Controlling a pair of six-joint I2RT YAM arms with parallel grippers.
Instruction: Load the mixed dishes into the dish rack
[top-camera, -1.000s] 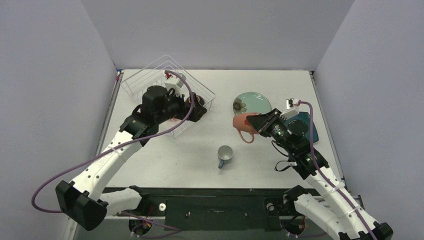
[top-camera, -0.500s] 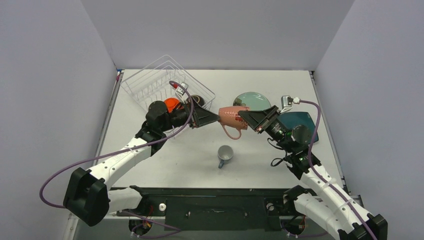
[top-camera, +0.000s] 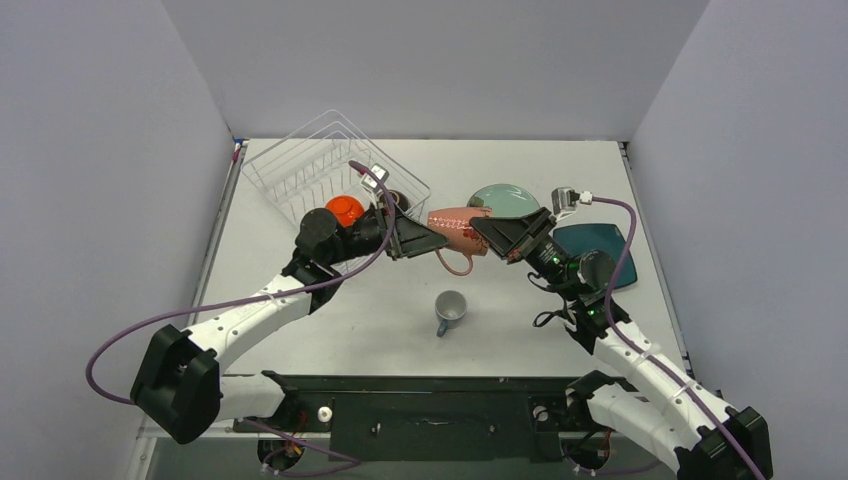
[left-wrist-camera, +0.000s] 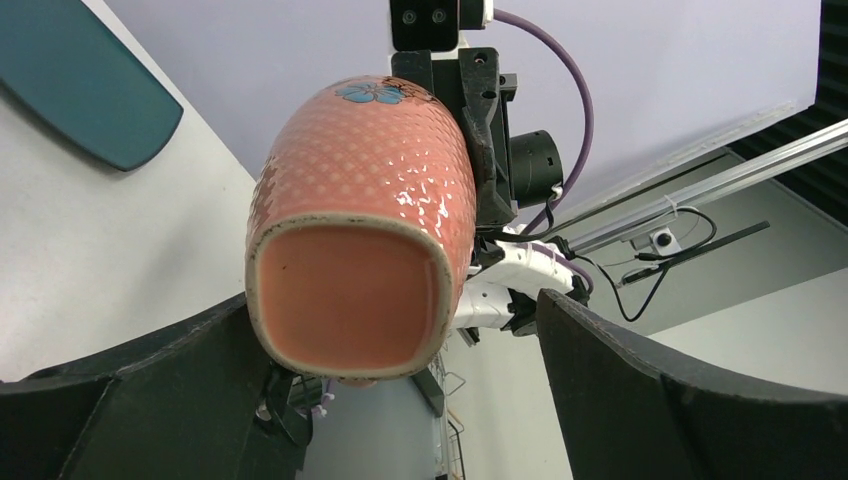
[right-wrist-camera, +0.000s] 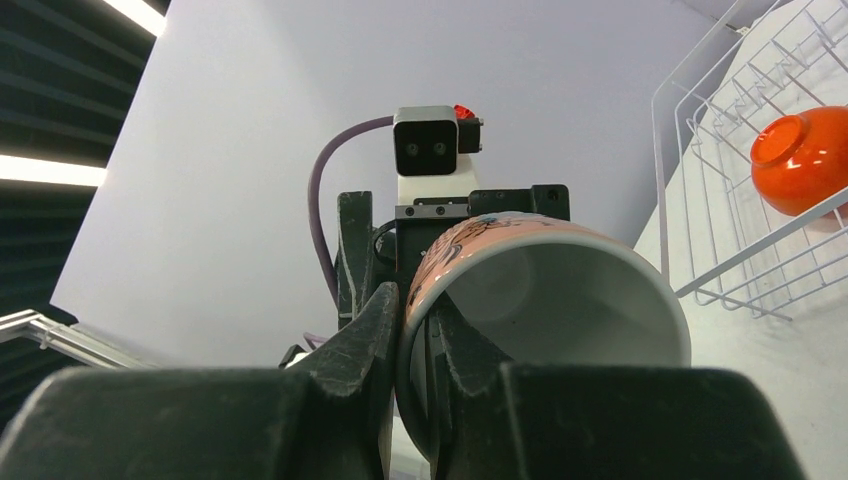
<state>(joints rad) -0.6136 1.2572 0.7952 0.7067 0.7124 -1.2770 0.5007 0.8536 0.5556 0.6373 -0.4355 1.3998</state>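
A white table (top-camera: 330, 320) carries a large white wire dish rack (top-camera: 290, 170) at its far left corner. An orange-red bowl (top-camera: 345, 210) sits in the rack's near side. Right of centre lie a dark-teal rounded-square plate (top-camera: 612, 258) and a round pale-teal plate (top-camera: 500, 196). Above the table's middle, the right gripper (top-camera: 485, 228) pinches the rim of a pink mug (top-camera: 455, 227), holding it sideways in the air. The left gripper (top-camera: 432, 238) has its jaws wide apart around the mug's base. A grey-blue mug (top-camera: 450, 312) stands on the table nearer the arms' bases.

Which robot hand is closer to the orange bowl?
Left. The left gripper is near the orange bowl, open by the pink mug, at its bottom. The right gripper is farther off, on the mug's other side, pinching its rim.
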